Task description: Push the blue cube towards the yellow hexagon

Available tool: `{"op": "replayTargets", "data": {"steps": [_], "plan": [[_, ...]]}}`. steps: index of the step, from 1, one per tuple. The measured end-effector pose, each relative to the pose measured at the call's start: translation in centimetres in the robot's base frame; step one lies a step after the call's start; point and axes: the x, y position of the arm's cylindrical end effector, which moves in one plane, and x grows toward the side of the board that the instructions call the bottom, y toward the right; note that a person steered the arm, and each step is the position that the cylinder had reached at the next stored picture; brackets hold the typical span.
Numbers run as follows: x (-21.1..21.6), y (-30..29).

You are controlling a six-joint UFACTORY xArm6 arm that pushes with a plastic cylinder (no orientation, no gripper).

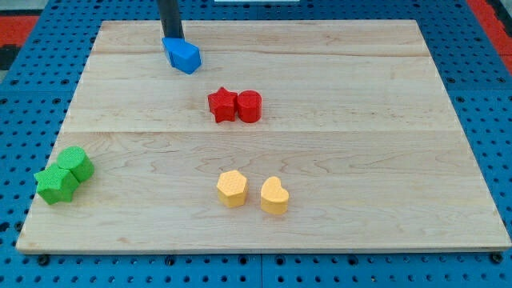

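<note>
The blue cube (pixel 183 55) sits near the view's top, left of centre, on the wooden board (pixel 360 184). My tip (pixel 173 38) is at the cube's upper left edge, touching or almost touching it. The yellow hexagon (pixel 232 188) lies low in the view, near the centre, well below and slightly right of the blue cube. A yellow heart-shaped block (pixel 274 195) lies just right of the hexagon.
A red star (pixel 222 105) and a red cylinder (pixel 250 106) sit side by side between the blue cube and the yellow hexagon. A green star (pixel 56 185) and a green cylinder (pixel 77 163) lie at the board's left edge.
</note>
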Motion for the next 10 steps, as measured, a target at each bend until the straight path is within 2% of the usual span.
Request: {"op": "replayTargets", "data": {"steps": [2,4,5,6,8,10], "plan": [[6.2,6.6],[12.0,6.7],[16.3,6.6],[18.1,4.9],[15.1,3.6],[15.4,0.9]]}}
